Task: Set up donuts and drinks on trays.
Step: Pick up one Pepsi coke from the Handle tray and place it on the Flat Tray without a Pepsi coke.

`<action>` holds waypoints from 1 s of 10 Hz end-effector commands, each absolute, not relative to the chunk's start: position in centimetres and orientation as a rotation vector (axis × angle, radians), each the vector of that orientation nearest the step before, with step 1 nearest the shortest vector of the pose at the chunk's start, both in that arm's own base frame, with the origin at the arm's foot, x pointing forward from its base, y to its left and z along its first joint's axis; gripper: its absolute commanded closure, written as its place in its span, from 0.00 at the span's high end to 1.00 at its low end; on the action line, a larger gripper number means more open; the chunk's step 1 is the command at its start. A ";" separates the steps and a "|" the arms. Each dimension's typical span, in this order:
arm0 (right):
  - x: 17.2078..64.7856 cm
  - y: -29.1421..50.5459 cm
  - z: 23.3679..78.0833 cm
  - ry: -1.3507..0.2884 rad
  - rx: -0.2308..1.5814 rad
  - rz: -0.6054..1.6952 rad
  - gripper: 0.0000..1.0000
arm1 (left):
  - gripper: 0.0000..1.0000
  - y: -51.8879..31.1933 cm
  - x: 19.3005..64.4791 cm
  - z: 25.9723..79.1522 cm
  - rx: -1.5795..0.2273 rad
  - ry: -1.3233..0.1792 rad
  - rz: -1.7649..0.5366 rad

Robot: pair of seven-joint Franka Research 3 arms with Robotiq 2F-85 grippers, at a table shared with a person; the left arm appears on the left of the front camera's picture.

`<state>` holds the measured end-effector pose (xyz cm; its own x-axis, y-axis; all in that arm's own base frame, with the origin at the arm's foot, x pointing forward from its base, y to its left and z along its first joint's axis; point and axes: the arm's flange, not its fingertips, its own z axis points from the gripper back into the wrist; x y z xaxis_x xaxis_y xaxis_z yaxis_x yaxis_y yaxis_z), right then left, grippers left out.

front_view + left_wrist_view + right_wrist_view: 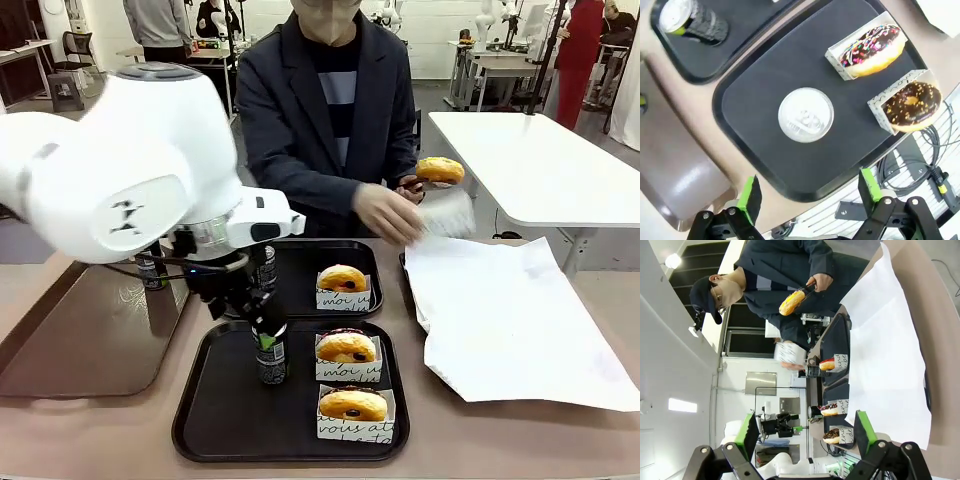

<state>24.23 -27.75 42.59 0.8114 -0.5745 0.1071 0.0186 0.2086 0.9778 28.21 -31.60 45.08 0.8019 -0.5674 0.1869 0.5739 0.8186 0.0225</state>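
fingers [809, 192] wide above labelled can [805, 115]

Far tray [300, 262] part-hidden by left arm [130, 165].

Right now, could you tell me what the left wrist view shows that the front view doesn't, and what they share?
Left wrist view alone: the near can's silver top from above, and the icing, sprinkled chocolate on both donuts. Front view alone: the person holding a donut in tongs and a paper sleeve, plus the white paper sheet. Both: the near black tray with one can and two sleeved donuts, and the left gripper open above it.
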 end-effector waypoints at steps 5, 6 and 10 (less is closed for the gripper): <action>24.2 -27.7 42.7 -0.520 1.311 -0.426 1.00 | 1.00 -19.1 29.1 46.1 -0.168 -0.189 -0.331; 24.2 -27.7 42.7 -0.520 1.311 -0.426 1.00 | 1.00 -17.2 30.6 45.7 -0.192 -0.165 -0.271; 24.2 -27.7 42.7 -0.520 1.311 -0.426 1.00 | 1.00 -15.2 33.1 45.7 -0.201 -0.135 -0.205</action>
